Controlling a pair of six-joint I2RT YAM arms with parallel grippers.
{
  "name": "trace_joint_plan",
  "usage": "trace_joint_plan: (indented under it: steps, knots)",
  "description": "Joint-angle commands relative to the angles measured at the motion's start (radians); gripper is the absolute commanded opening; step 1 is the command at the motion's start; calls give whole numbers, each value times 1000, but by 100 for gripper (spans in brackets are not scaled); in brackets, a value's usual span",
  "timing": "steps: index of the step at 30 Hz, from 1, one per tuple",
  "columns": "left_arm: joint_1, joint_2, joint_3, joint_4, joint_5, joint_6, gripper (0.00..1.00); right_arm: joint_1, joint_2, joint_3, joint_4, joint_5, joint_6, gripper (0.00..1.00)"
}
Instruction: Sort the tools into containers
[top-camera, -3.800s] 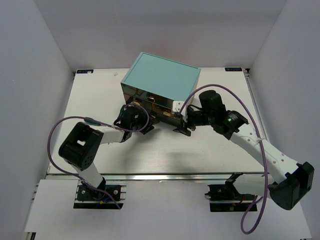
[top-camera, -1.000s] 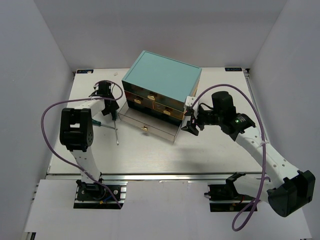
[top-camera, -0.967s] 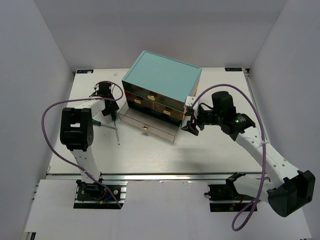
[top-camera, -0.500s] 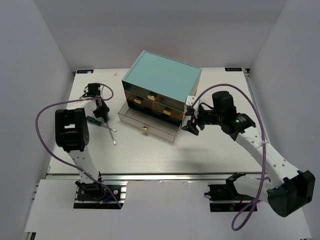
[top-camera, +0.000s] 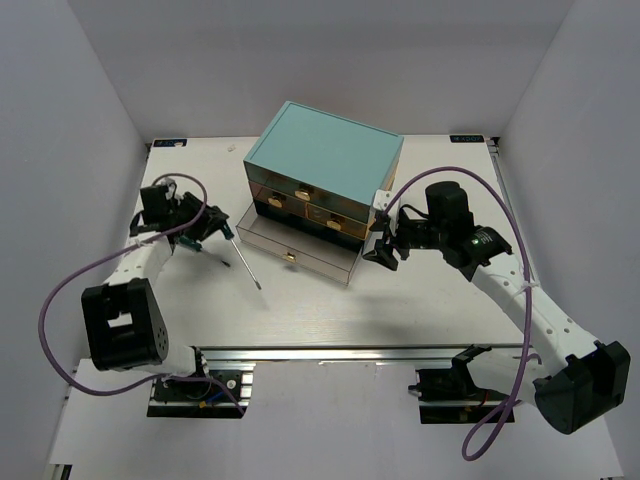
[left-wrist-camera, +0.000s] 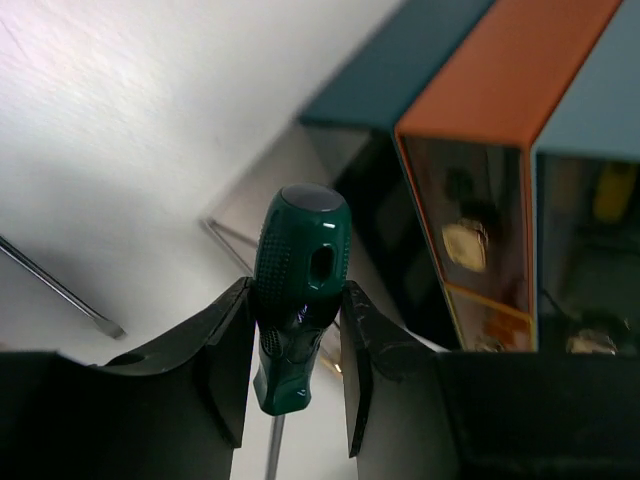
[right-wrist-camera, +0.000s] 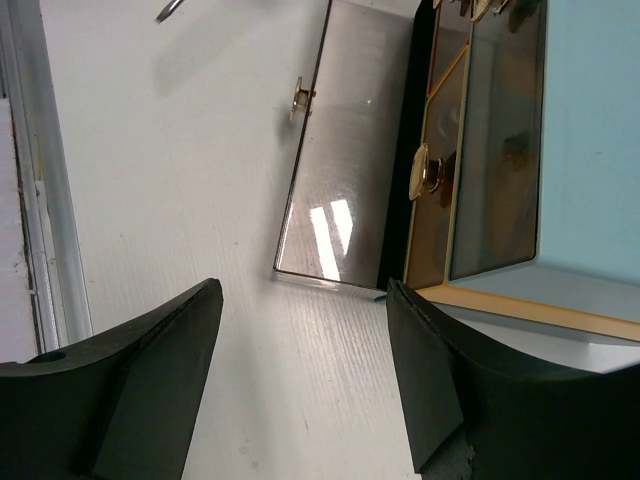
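The teal chest of drawers (top-camera: 325, 150) stands at the back middle. Its bottom clear drawer (top-camera: 296, 252) is pulled out and looks empty. My left gripper (top-camera: 207, 226) is left of the drawer, shut on a green-handled screwdriver (left-wrist-camera: 300, 262). The handle's butt end points away from the chest (left-wrist-camera: 510, 90). A thin metal shaft (top-camera: 245, 262) lies on the table by this gripper and also shows in the left wrist view (left-wrist-camera: 62, 290); its green handle shows beneath the gripper. My right gripper (top-camera: 378, 252) is open and empty at the drawer's right front corner (right-wrist-camera: 345, 170). No wrenches or yellow-and-black screwdriver are in view.
The upper drawers (top-camera: 310, 195) with gold pulls are shut. White walls stand on three sides of the table (top-camera: 400, 310). A purple cable (top-camera: 60, 300) loops from the left arm. A metal rail (top-camera: 340, 352) runs along the table's near edge.
The bottom drawer has been pulled open since the earliest frame. My left arm has swung out to the left, now with the green screwdriver in its fingers. The right arm has barely moved.
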Motion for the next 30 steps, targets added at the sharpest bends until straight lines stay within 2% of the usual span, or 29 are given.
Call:
trace_joint_plan:
  steps: [1, 3, 6, 7, 10, 17, 18, 21, 24, 25, 27, 28, 30]
  knots:
    - [-5, -75, -122, 179, 219, -225, 0, -3, -18, 4, 33, -31, 16, 72]
    - [-40, -112, -192, 234, 222, -345, 0, -3, -16, 4, 33, -34, 19, 72]
    - [-121, -146, -262, 403, 161, -520, 0, -3, -15, 2, 36, -45, 25, 72]
    - [-149, -147, -275, 434, 135, -605, 0, -3, -15, 2, 36, -48, 26, 71]
    - [-224, -157, -272, 462, 26, -709, 0, -3, -19, 5, 36, -46, 28, 71]
    - [-321, -114, -161, 282, -247, -826, 0, -6, -39, -10, 44, -31, 42, 71]
    - [-327, -100, -138, 202, -267, -829, 0, -8, -42, -10, 44, -31, 43, 71]
    - [-341, -16, -46, 123, -281, -827, 0, -10, -45, -8, 47, -31, 46, 71]
    - [-352, 40, -25, 153, -264, -829, 1, -11, -44, -8, 45, -34, 45, 71]
    - [-355, 53, -20, 173, -260, -833, 13, -11, -45, -8, 44, -35, 45, 71]
    - [-356, 64, 9, 160, -257, -830, 24, -13, -45, -8, 44, -37, 45, 71]
    - [-356, 66, 17, 158, -254, -829, 33, -13, -44, -8, 44, -37, 45, 71]
    - [-356, 57, 21, 155, -250, -826, 42, -11, -44, -8, 45, -37, 45, 71]
